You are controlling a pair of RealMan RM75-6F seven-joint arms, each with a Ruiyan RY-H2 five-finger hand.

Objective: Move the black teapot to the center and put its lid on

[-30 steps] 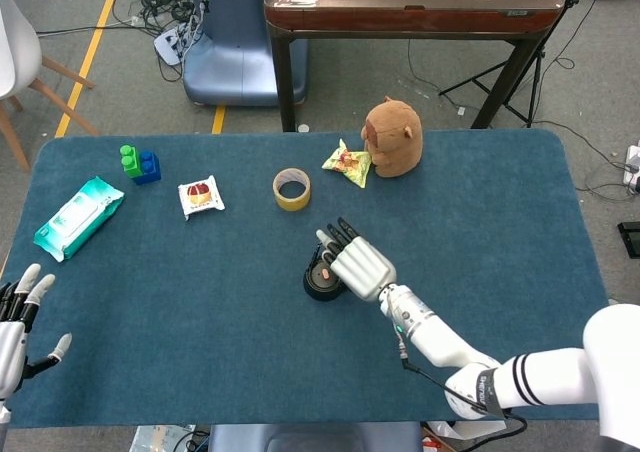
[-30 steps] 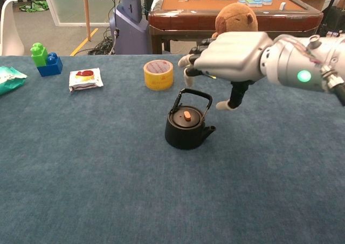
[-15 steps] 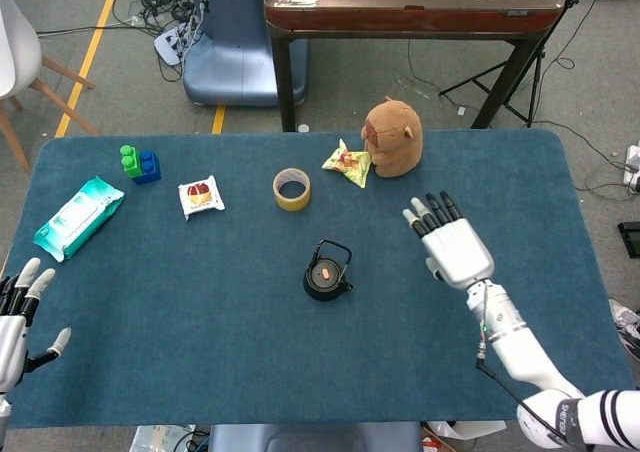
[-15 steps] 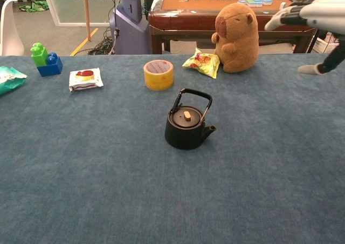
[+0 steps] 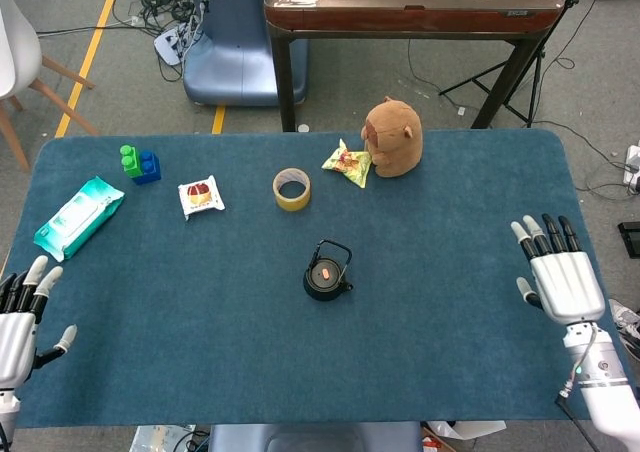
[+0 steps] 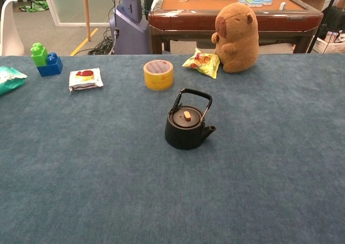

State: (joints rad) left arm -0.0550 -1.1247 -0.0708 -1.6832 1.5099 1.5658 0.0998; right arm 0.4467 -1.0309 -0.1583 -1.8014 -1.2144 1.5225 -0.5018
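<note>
The black teapot (image 5: 326, 271) (image 6: 187, 126) stands upright near the middle of the blue table, handle raised, spout toward the right. Its lid (image 5: 324, 271) (image 6: 186, 116), with a small orange knob, sits on the pot. My right hand (image 5: 561, 274) hovers flat at the table's right edge, fingers spread, holding nothing, far from the teapot. At the near left corner my left hand (image 5: 20, 314) is also spread and empty. Neither hand shows in the chest view.
Behind the teapot lie a yellow tape roll (image 5: 292, 188) (image 6: 158, 74), a snack bag (image 5: 347, 162) (image 6: 202, 62) and a capybara plush (image 5: 392, 136) (image 6: 237, 36). On the left are a wrapped snack (image 5: 201, 196) (image 6: 85, 78), toy blocks (image 5: 139, 162) (image 6: 45, 59) and a wipes pack (image 5: 78, 215) (image 6: 9, 78).
My right hand has lifted off the teapot and drawn back to the table's right edge, leaving the chest view. The teapot stays put with its lid on. The left hand barely shifted.
</note>
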